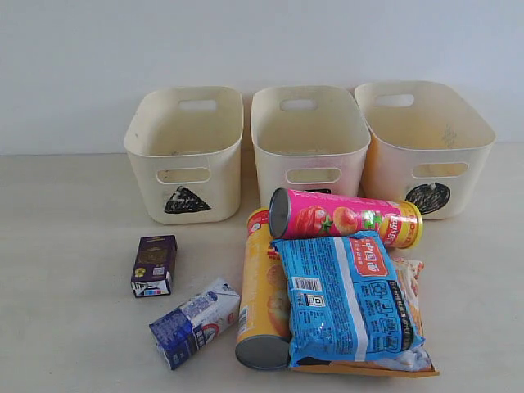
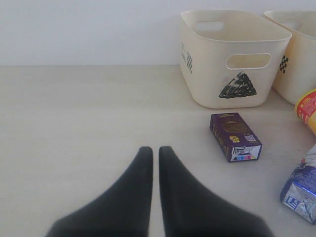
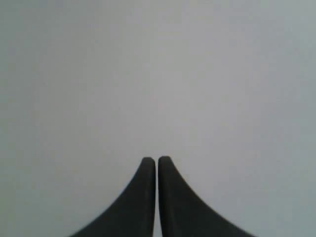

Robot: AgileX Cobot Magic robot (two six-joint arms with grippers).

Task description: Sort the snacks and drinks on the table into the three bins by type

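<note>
Pale table (image 1: 65,246), plain white wall behind it, and three cream bins in a row along the back edge: triangle bin (image 1: 187,147) toward the left corner, middle bin (image 1: 309,139) with its mark mostly hidden, circle bin (image 1: 426,139) toward the right. No item shows inside any of them, so by my read you're at the very start, nothing sorted.

Your left claw (image 2: 155,150) is clenched on nothing, hovering over bare table. Your right claw (image 3: 156,160) is clenched too, also on nothing, facing only blank pale background.

The goods sit toward the front edge. The purple carton (image 1: 155,264) lies flat by itself, with the blue-and-white carton (image 1: 195,321) near it but apart. To their right is a pile: the yellow can (image 1: 264,303) on its side, the blue bag (image 1: 348,299) draped over it and over the orange bag (image 1: 368,370), the pink can (image 1: 344,218) lying crosswise at the back.

I'd start with the purple carton: it's free and nearest your left claw. Spread the jaws first, then come down across its narrow sides. Leave the pile until you can work it from the top.
</note>
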